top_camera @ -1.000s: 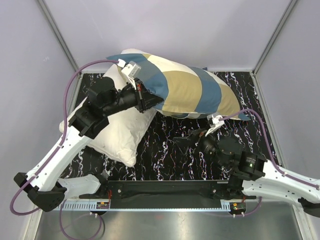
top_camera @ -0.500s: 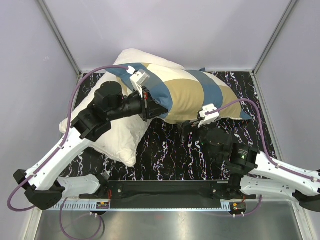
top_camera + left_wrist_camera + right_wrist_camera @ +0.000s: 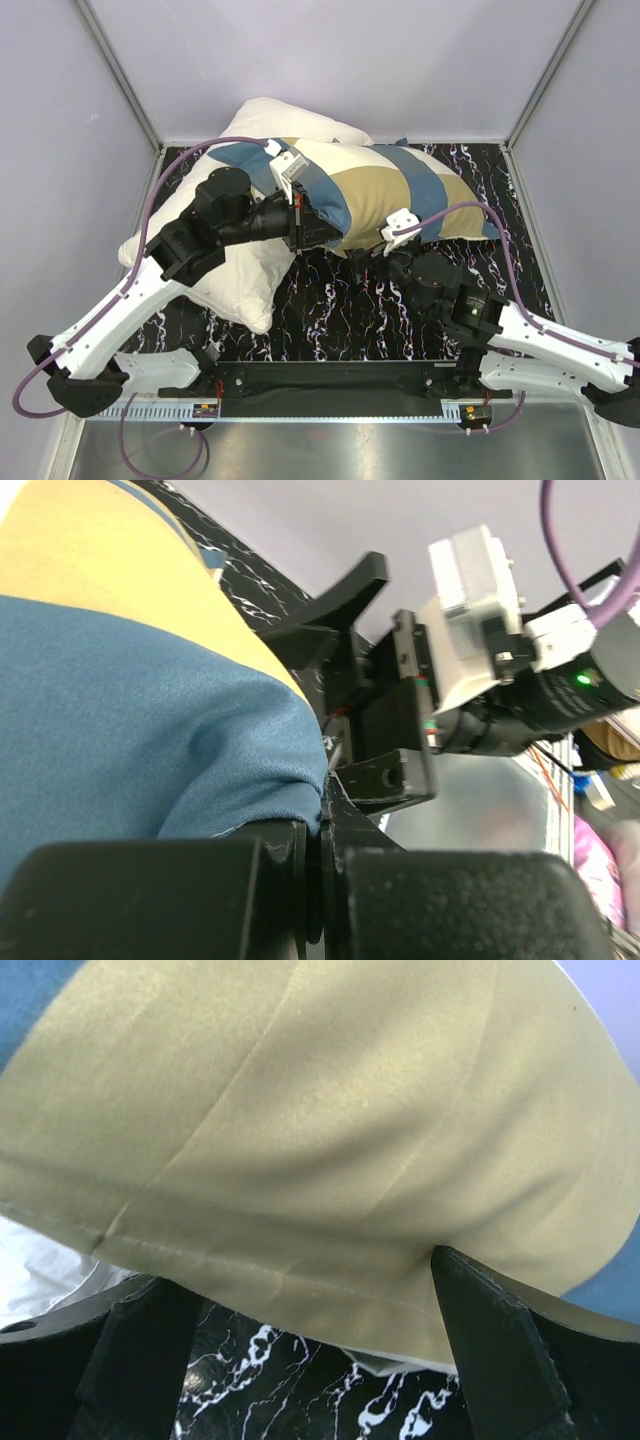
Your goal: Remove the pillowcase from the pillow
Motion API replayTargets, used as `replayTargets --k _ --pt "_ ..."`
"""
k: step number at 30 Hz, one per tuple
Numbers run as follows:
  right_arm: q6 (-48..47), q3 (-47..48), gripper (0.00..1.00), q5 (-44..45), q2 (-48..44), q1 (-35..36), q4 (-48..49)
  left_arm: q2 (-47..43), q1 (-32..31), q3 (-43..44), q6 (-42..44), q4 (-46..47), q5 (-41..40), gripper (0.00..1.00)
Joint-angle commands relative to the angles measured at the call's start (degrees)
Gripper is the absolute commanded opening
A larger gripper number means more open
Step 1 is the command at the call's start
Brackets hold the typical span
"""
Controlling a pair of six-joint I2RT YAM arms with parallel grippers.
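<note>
Center frame: left gripper [image 3: 322,231] pinches the checked pillowcase [image 3: 385,190] tight; right gripper [image 3: 374,251] gapes wide under its hem.

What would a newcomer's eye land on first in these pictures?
The soft pillowcase in big teal, tan and cream checks, empty, lies across the back of the black marbled table. The left gripper pinches its blue end, while the right gripper sits open at its tan hem.
</note>
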Motion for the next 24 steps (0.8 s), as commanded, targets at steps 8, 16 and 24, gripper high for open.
replayTargets --k 8,16,24 --pt "-5.1 -2.9 0.53 -12.6 4.3 -9.2 14.0 -0.7 -3.2 3.2 -3.8 7.4 13.4 0.00" --pt "-4.1 -2.6 0.00 -0.4 4.3 -10.0 14.1 -4.8 -3.2 -3.5 1.9 1.2 0.1 0.92" --pt "-0.3 1.3 0.00 11.2 -2.7 -18.3 3.4 -19.4 -3.2 -13.3 5.0 -4.7 -36.2 0.99"
